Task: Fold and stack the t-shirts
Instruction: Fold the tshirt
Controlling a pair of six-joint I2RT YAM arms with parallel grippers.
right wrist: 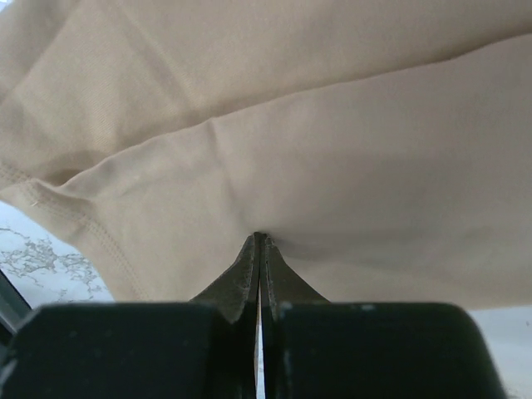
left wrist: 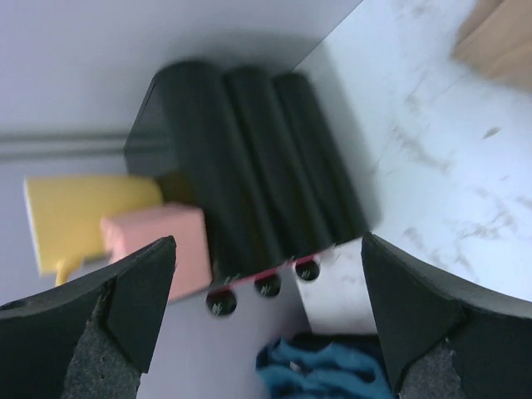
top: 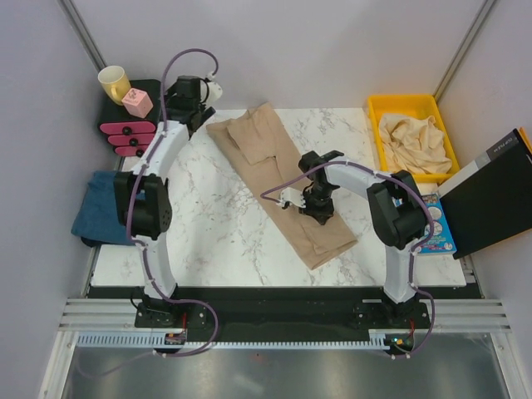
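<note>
Looking early-ish: one tan cotton t-shirt [top: 274, 179] is lying diagonally on the marble table [top: 208, 241], narrowed to a long strip but not folded short. Crumpled beige tees [top: 416, 143] are waiting in the yellow plastic bin [top: 378, 112], and a teal-blue tee [top: 100, 208] is hanging off the left edge. The right gripper [top: 316, 208] is pressing its jaws together on the strip (can't tell if cloth's caught), and the left gripper [left wrist: 268, 249] is hovering spread wide, empty, far-left.
</note>
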